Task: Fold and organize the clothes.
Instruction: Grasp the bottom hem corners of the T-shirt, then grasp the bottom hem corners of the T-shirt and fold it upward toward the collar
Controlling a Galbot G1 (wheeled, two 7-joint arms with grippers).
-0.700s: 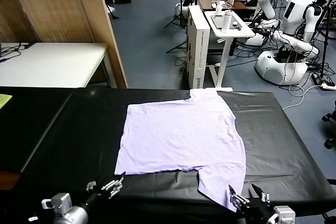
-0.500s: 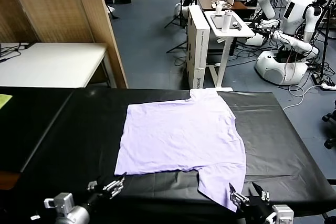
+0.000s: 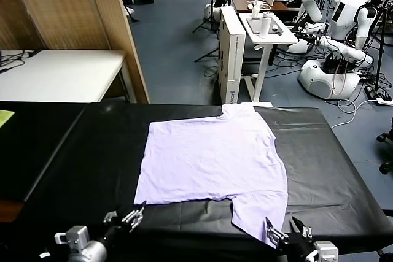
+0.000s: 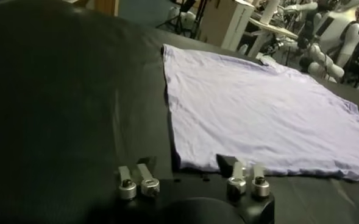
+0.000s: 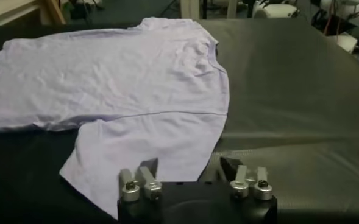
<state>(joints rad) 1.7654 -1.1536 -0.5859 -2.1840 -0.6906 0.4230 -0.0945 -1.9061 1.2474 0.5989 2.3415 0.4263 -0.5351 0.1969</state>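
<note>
Black cloth covers the bench (image 3: 73,151), and beyond it a workshop floor holds a white stand and other robots parked along the far right. On the bench lies the T-shirt (image 3: 212,157), spread flat and nearly smooth, plain lavender side up, with one sleeve reaching toward the near edge on the robot's right and the other sleeve at the far edge. It looks thin, light and limp, so it should lift with almost no effort, sag from wherever it is held and drag easily across the dark cover; a single pinch would probably bunch it, whereas two pinches along one edge should keep it taut. The left gripper (image 3: 128,219) hovers just short of the near left corner of the hem, its fingers (image 4: 136,181) apart and holding nothing. The right gripper (image 3: 285,232) sits by the tip of the near sleeve, fingers (image 5: 136,182) likewise spread and empty, the sleeve cloth lying right before them in the right wrist view. Sensible holds seem to be that hem corner and the sleeve's outer edge, taken low against the bench.
</note>
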